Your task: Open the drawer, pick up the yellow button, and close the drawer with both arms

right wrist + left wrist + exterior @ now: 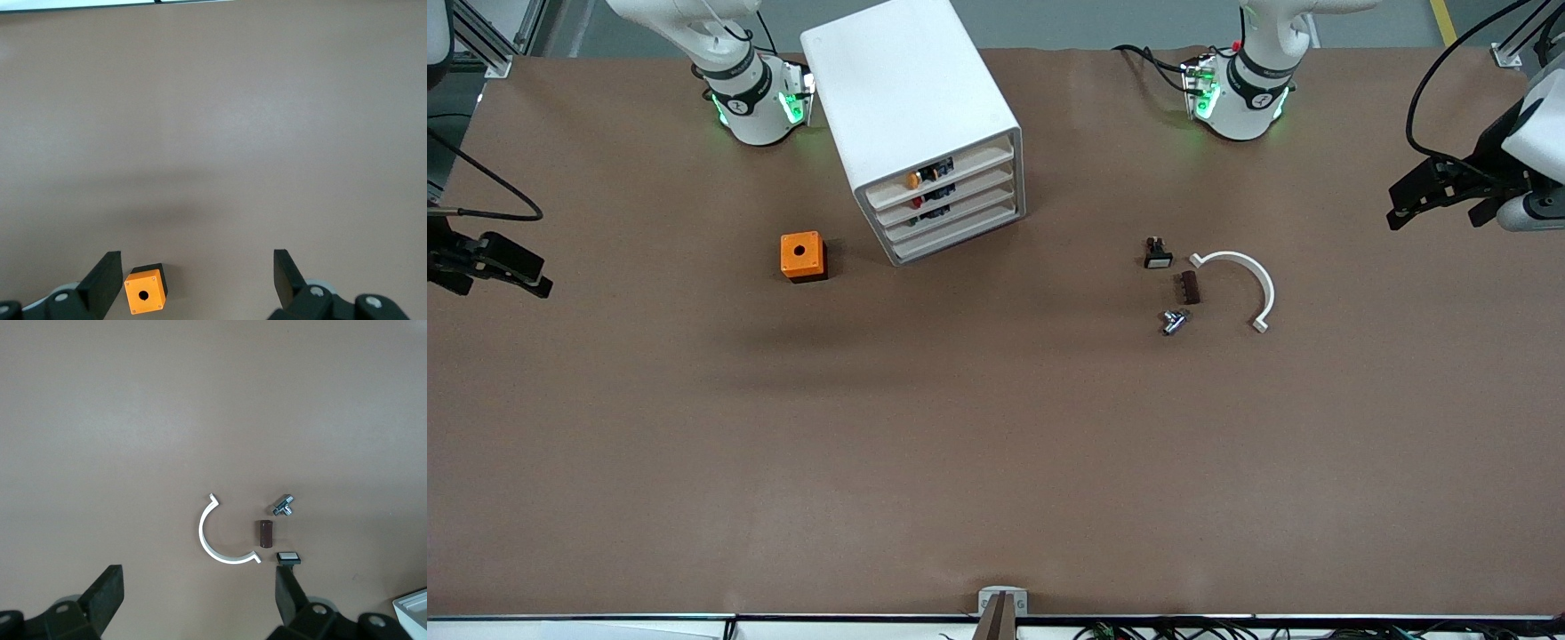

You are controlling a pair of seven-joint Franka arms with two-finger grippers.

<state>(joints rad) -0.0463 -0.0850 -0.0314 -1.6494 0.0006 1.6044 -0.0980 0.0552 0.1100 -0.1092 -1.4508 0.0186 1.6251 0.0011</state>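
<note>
**Both grippers parked at table ends, top drawer shut**

Left gripper [1400, 213] over the left arm's end of the brown table [996, 444], fingers [107, 593] spread wide, holding nothing. Right gripper [538, 283] over the right arm's end, fingers [107, 277] spread too. Tiny orange-capped button [912, 180] visible in the closed topmost white plastic drawer [951, 173] of the boxy white cabinet [907, 98].

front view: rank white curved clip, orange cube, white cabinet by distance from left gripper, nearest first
Left gripper hangs open over the left arm's end of the table.
1. White curved clip: on the table toward the left arm's end, beside the small parts.
2. White cabinet: mid-table, between the two arm bases.
3. Orange cube: beside the cabinet, toward the right arm's end.
</note>
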